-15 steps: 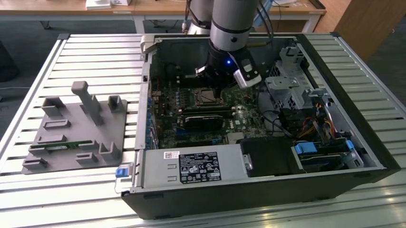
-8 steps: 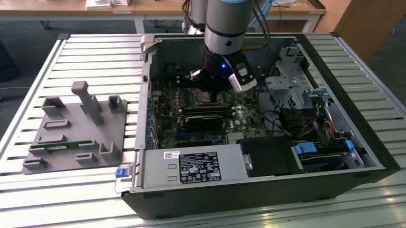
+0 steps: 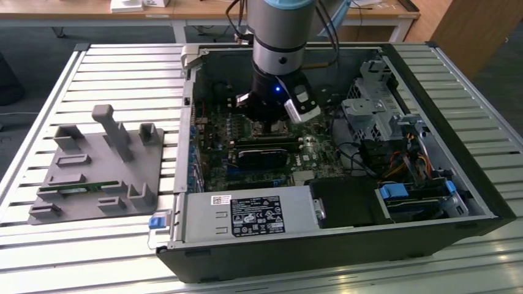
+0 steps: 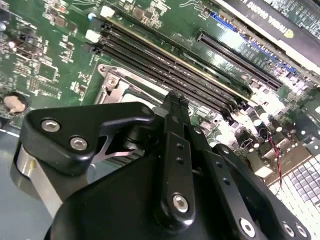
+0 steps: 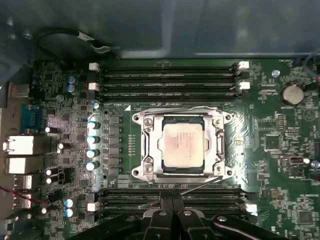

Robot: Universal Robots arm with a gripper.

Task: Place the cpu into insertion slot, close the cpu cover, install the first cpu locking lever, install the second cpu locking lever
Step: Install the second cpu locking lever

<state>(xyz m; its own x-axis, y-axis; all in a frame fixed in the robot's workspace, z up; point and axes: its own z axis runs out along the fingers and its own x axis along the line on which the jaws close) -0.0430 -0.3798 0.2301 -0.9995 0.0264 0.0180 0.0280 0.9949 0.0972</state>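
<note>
Silvery cpu [image 5: 183, 146] sat under the cpu cover [image 5: 150, 145], just beyond my closed, empty end effector [image 5: 172, 212].

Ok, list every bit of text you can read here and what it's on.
Little reads clearly.
Black-and-white sticker on the silver metal box: print too small.
Silvery-grey square cpu: faint marking, blurred.
Long black card edge: white lettering, upside down, reads "NVIDIA QUADRO".
</note>
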